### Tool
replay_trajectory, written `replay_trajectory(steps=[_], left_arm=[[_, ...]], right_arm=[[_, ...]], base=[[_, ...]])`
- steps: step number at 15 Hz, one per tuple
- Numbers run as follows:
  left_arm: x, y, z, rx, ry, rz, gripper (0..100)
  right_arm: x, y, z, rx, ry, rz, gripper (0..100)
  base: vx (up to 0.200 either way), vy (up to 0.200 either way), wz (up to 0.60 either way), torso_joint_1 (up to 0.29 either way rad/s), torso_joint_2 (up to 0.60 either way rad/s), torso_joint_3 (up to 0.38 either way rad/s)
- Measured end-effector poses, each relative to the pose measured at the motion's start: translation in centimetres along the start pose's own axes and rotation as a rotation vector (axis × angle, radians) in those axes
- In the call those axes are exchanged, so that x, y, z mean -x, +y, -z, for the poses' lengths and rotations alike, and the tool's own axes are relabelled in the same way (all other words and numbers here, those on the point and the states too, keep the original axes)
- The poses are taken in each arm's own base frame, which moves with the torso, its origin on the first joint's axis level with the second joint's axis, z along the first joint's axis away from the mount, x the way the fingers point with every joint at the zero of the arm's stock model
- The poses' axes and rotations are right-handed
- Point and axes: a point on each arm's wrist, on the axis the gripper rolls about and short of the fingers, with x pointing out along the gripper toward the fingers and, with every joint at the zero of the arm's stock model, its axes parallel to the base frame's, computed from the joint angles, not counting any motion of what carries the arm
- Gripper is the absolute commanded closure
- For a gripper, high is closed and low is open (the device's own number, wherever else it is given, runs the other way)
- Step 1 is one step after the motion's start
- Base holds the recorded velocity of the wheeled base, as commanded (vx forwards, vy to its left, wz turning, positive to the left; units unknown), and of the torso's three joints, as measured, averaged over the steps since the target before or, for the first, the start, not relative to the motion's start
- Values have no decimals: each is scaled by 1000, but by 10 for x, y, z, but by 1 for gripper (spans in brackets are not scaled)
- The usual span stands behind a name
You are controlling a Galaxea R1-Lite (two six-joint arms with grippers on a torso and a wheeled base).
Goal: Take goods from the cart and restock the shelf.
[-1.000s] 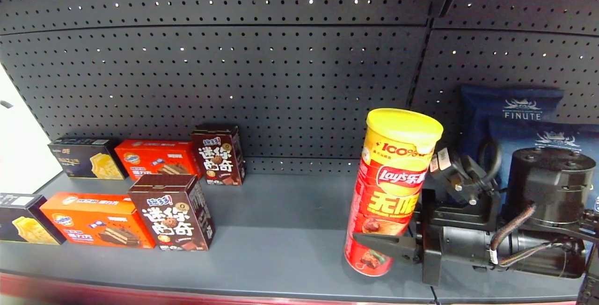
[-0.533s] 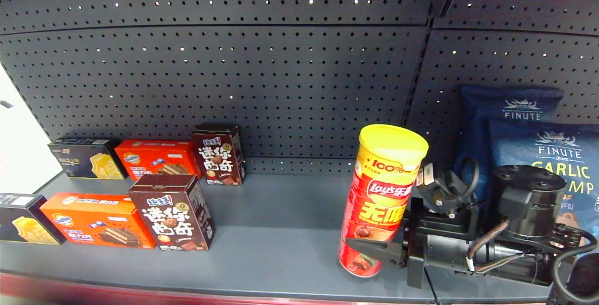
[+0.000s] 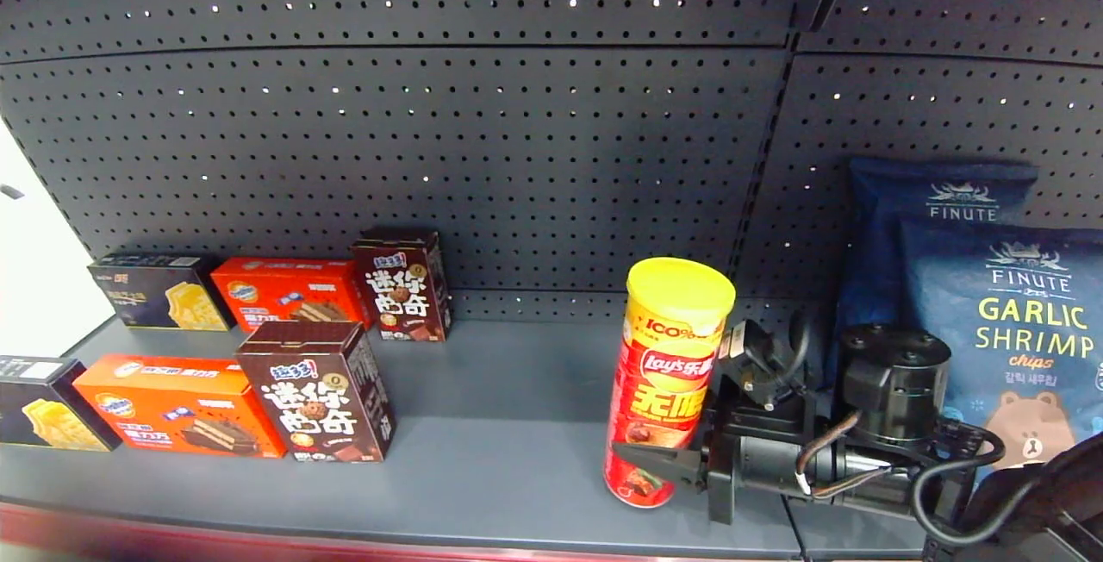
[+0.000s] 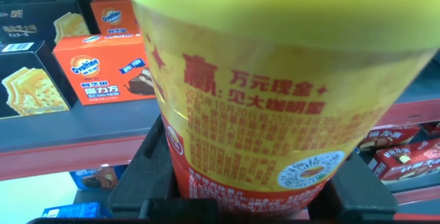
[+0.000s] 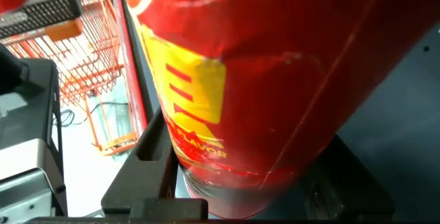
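My right gripper (image 3: 662, 457) is shut on the lower part of a tall red chips can (image 3: 668, 372) with a yellow lid. The can leans slightly, its base at the grey shelf board (image 3: 517, 450); whether it touches I cannot tell. In the right wrist view the red can (image 5: 275, 80) sits between the black fingers of the right gripper (image 5: 240, 183). My left gripper (image 4: 240, 200) is shut on a second chips can (image 4: 275, 114) with a yellow lid, in front of the shelf's boxes.
Black, orange and brown snack boxes (image 3: 314, 390) stand in two rows on the shelf's left. Blue chip bags (image 3: 1025, 321) lean against the pegboard at the right. Bare shelf lies between boxes and can. An orange cart (image 5: 82, 80) stands behind.
My right arm has carried the can down and to the left, toward the shelf board, uncovering the blue bags behind it. The boxes have not moved.
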Motion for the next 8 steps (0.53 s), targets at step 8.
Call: replay_trajectory(steps=[8], left_arm=[[-2,0,5,2,17,0,100]], right_arm=[[-4,-3,14,-17,36,-2,100]], base=[[0,0,0,0,0,0]])
